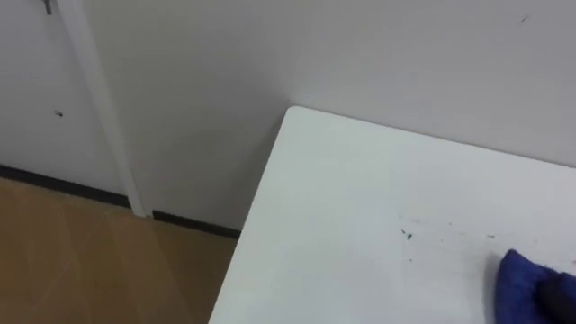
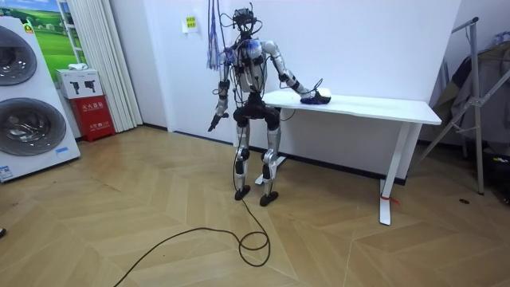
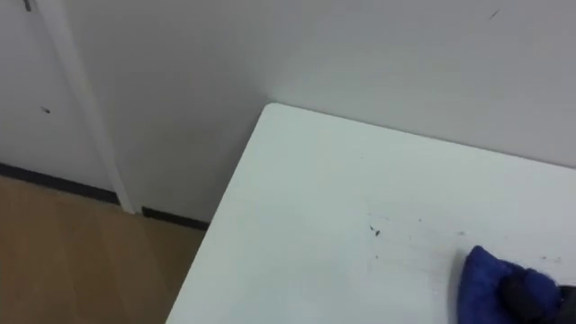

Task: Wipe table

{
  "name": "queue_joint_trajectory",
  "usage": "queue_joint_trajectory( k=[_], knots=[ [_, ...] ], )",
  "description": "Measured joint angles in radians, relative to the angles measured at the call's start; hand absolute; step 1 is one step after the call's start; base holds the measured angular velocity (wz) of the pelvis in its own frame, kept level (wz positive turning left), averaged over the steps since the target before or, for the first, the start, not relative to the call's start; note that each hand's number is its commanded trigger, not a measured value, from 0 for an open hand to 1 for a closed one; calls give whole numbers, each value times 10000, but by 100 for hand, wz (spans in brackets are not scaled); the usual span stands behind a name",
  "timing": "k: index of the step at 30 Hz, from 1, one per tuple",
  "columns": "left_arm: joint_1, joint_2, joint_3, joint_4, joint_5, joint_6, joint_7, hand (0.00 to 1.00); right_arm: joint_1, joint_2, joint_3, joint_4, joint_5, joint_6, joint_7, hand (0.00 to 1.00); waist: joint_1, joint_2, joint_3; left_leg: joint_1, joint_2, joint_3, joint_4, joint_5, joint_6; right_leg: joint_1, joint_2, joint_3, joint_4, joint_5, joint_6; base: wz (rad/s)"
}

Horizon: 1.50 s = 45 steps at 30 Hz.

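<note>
Specks (image 1: 407, 236) on white table (image 1: 342, 198) by wall (image 1: 405, 63), cloth (image 1: 517, 279) at right robot hand (image 3: 533, 293), grip unclear

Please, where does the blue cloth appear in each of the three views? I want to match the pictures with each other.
Left eye view: the crumpled blue cloth lies at the lower right edge, on the white rectangular table.
Right eye view: the same cloth, lower right, slightly nearer the middle.
Room view: a small dark blue spot on the table end nearest the robot.
Shared landmark: the table's corner against the white wall.
</note>
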State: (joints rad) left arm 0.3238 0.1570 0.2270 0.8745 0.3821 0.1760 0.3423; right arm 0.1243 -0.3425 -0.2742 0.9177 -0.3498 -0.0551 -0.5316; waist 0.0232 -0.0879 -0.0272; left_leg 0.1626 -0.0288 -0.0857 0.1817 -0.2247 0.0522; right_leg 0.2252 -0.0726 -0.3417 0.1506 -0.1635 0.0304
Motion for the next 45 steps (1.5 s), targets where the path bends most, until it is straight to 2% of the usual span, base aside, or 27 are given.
queue_joint_trajectory(
  k=[2,4,6,7,8,9,11,12,13,14,16,17,19,21,22,25,28,31,34,38,39,40,41,42,43,44,45],
  knots=[
    [-132,-34,-213,6,-13,-31,-6,0,-428,23,122,-9,-28,399,95,100,123,11,4,12,7,136,-15,0,0,-82,10,261,0,10,16,-37],
    [-234,-52,-553,133,-41,-50,-6,0,-1088,55,486,-88,-47,970,296,100,341,56,35,52,63,531,-50,-1,-13,-222,34,448,9,21,35,-67],
    [-518,-104,-948,456,-287,-65,-55,0,-1876,232,1388,-788,-622,1918,946,100,599,112,88,2,175,834,-84,26,-83,-553,125,718,130,106,-58,-68],
    [-715,-122,-973,658,-279,-60,-78,0,-2235,461,1962,-1353,-1321,2206,1477,100,631,90,110,-136,202,866,-79,53,-134,-752,164,738,232,145,-121,-35],
    [-797,-149,-973,688,-277,-45,-95,0,-2406,577,2306,-1693,-1625,2299,1703,100,704,85,114,-220,223,888,-79,75,-164,-867,190,795,252,166,-156,-23],
    [-921,-161,-1072,681,-280,-45,-95,0,-2906,722,3089,-2142,-1957,2298,2043,100,972,110,178,-341,255,1037,-78,124,-222,-1079,248,912,299,219,-242,-22],
    [-1117,-151,-1252,647,-293,-61,-95,0,-3826,868,4001,-2185,-2136,2079,2613,100,1239,100,382,-479,310,1028,-41,181,-296,-1203,310,915,309,257,-307,4],
    [-1123,-154,-1403,516,-323,-54,-106,0,-4205,885,4226,-2181,-2133,1949,2885,100,1476,97,412,-648,308,938,-12,221,-318,-1250,331,883,212,259,-320,39],
    [-984,-162,-1514,324,-369,-57,-110,0,-4384,885,4272,-2169,-2143,1865,3002,100,1700,81,401,-650,304,843,-57,269,-325,-1251,328,782,140,261,-325,41],
    [-824,-157,-1526,259,-368,-56,-112,0,-4365,885,4281,-2143,-2174,1814,3029,100,1760,99,410,-649,295,769,-75,304,-323,-1213,317,725,116,257,-324,46],
    [-306,-109,-1508,211,-367,-1,-122,0,-4071,876,4283,-1788,-2492,1734,3005,100,1752,35,370,-637,265,515,-30,308,-321,-1021,299,536,-8,238,-294,50],
    [0,-81,-1460,215,-369,58,-214,0,-3644,875,3989,-1569,-2261,1458,2774,100,1680,64,386,-649,261,418,-10,304,-316,-994,285,336,-10,236,-290,69],
    [381,-87,-1200,238,-351,125,-315,0,-2590,845,3326,-1396,-1707,408,1864,100,1085,20,347,-608,155,291,5,309,-271,-614,154,74,-73,145,-143,96],
    [425,-112,-874,244,-116,82,-343,0,-1725,838,2707,-1277,-1511,-143,1079,100,923,-4,294,-402,139,485,-42,291,-213,-300,55,285,-156,69,-20,58],
    [510,-98,-652,234,77,28,-389,0,-1179,823,2393,-1276,-1428,-263,675,100,920,17,159,-276,145,638,-144,267,-174,-246,34,406,-109,48,15,18],
    [477,-108,-92,221,594,-5,-415,0,-280,774,1647,-1255,-1167,-468,35,100,806,27,102,-116,124,754,-160,193,-66,-68,26,389,-103,52,23,-9],
    [397,-90,692,137,948,-55,-419,0,458,567,526,-850,-665,-537,-358,100,388,53,41,26,100,917,-172,89,29,58,-8,609,-99,55,28,-13],
    [401,-68,840,-242,912,-60,-413,0,699,152,69,-308,-39,-537,-340,100,208,68,31,67,111,1088,-116,42,59,52,-11,701,-107,111,119,-23],
    [339,-95,753,-333,796,-65,-380,0,741,62,-20,-247,102,-480,-275,100,70,77,25,129,116,1185,-123,41,62,44,-14,733,-107,139,164,-19],
    [-35,-130,-181,-9,753,-76,-196,0,-417,297,486,-287,-4,506,-119,100,314,125,33,196,182,1675,-159,-8,1,-76,47,1012,-108,141,167,-55],
    [-270,-184,-443,154,587,-80,-199,0,-867,346,747,-344,-5,907,-15,100,558,141,38,167,176,1714,-152,-10,0,-246,79,1137,-84,145,159,-88],
    [-447,-268,-634,389,589,-88,-189,0,-1263,438,1167,-634,-44,1408,203,100,765,184,57,143,210,1740,-151,-8,-4,-400,147,1199,-70,227,45,-91],
    [-558,-279,-755,507,594,-87,-193,0,-1385,502,1476,-939,-128,1685,372,100,876,198,55,133,240,1781,-153,2,-20,-498,180,1238,-28,259,0,-81],
    [-674,-302,-867,628,576,-86,-201,0,-1605,713,2269,-1702,-352,2134,873,100,1120,207,60,73,317,1789,-145,22,-74,-688,273,1200,78,327,-107,-58],
    [-795,-285,-1068,728,426,-55,-200,0,-2118,951,3305,-2135,-874,2307,1370,100,1239,196,75,-2,386,1779,-116,28,-144,-794,346,1196,103,385,-197,-40],
    [-799,-291,-1187,694,435,-35,-206,0,-2472,1085,3742,-2253,-1169,2347,1708,100,1255,196,79,-57,418,1776,-101,24,-205,-866,359,1158,151,387,-211,-6],
    [-802,-293,-1544,595,445,-35,-211,0,-3230,1482,4463,-2428,-1656,2369,2283,100,1442,209,138,-183,461,1736,-81,39,-236,-1025,361,994,242,384,-246,15]
  ],
)
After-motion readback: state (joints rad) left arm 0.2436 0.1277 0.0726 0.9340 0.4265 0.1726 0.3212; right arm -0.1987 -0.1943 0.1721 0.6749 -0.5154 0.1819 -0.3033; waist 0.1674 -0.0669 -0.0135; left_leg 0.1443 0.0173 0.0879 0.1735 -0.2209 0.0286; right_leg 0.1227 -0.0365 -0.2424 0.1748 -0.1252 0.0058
